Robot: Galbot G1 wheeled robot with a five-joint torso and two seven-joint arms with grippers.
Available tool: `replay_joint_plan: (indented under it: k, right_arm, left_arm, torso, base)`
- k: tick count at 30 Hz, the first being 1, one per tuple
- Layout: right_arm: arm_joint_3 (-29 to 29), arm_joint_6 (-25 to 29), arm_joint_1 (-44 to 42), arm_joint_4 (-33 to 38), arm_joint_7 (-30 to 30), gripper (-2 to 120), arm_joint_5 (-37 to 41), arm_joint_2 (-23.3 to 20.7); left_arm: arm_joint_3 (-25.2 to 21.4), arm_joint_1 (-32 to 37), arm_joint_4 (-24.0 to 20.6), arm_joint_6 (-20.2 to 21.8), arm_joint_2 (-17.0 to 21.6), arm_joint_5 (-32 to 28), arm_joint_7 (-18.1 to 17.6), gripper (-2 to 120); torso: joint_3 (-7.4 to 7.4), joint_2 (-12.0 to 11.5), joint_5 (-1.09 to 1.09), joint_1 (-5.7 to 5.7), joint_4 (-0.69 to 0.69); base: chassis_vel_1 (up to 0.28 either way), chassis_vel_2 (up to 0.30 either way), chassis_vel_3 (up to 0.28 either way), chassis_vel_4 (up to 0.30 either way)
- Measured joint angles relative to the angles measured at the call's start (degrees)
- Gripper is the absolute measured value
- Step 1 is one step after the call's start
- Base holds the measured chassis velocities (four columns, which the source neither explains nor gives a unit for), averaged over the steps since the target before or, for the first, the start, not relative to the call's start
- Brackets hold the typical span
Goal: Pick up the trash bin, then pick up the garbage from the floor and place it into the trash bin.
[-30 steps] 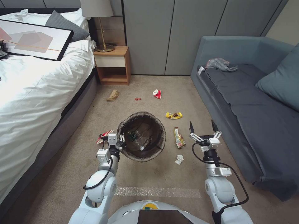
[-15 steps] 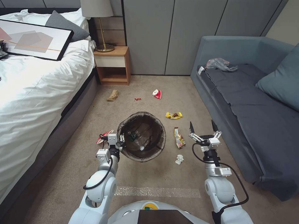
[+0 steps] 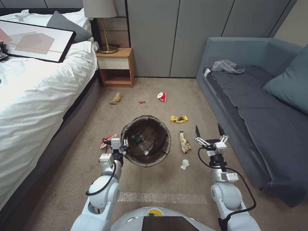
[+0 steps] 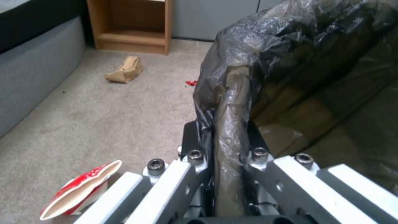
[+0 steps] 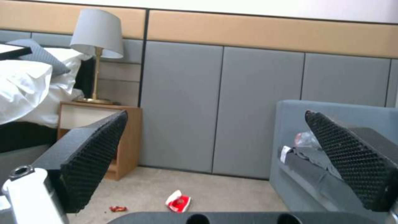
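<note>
Bin (image 3: 146,141) hangs above the carpet (image 3: 160,179), your left end effector (image 3: 123,149) clenched on its bagged rim. Right end effector (image 3: 208,131) hangs released above the wrappers (image 3: 184,142). That liner's slick, so the bin may slip.
</note>
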Motion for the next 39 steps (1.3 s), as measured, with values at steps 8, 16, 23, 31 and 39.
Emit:
replay_joint_plan:
  k: [8,16,23,31,39]
  right_arm:
    - [0.0,0.0,0.0,0.0,0.0,100,0.0,0.0]
    - [0.0,0.0,0.0,0.0,0.0,100,0.0,0.0]
    - [0.0,0.0,0.0,0.0,0.0,100,0.1,0.0]
    - [0.0,0.0,0.0,0.0,0.0,100,0.1,0.0]
    - [0.0,0.0,0.0,0.0,0.0,100,0.1,0.0]
  left_arm:
    - [0.0,0.0,0.0,0.0,0.0,0.0,0.0,3]
    - [0.0,0.0,0.0,0.0,0.0,0.0,0.0,3]
    - [0.0,0.0,0.0,0.0,0.0,0.0,0.0,3]
    - [0.0,0.0,0.0,0.0,0.0,0.0,0.0,3]
    - [0.0,0.0,0.0,0.0,0.0,0.0,0.0,3]
  torso:
    - [0.0,0.0,0.0,0.0,0.0]
    - [0.0,0.0,0.0,0.0,0.0]
    - [0.0,0.0,0.0,0.0,0.0]
    - [0.0,0.0,0.0,0.0,0.0]
    - [0.0,0.0,0.0,0.0,0.0]
  base:
    - [0.0,0.0,0.0,0.0]
    - [0.0,0.0,0.0,0.0]
    - [0.0,0.0,0.0,0.0]
    - [0.0,0.0,0.0,0.0]
    - [0.0,0.0,0.0,0.0]
